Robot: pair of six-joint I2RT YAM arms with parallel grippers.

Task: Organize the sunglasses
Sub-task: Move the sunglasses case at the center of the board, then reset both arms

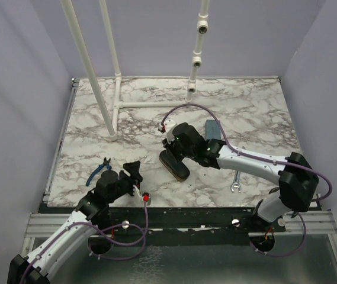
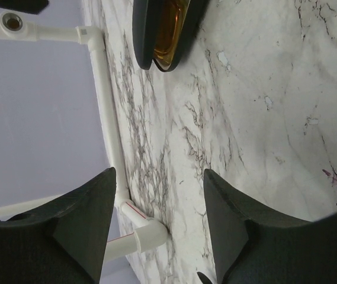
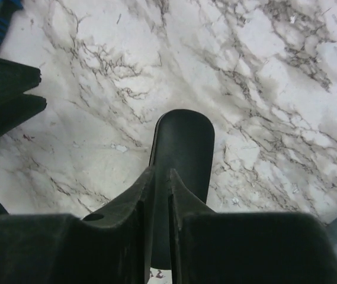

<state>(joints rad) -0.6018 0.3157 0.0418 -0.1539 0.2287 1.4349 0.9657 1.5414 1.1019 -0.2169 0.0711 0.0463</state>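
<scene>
Soft, even light falls from above in the top view. The table [image 1: 257, 112] is bright and free of glare, and the pipes [image 1: 93, 77] throw only faint shadows. Focus is sharp and the edges are straight.

In the left wrist view the left fingers [image 2: 79, 231] at 6 o'clock are almost black and show little detail. The marble is crisp, and the sunglasses [image 2: 169, 29] glow amber at 12 o'clock.

In the right wrist view the right fingers [image 3: 121, 236] are underlit, with grey shade at 8 o'clock.
</scene>
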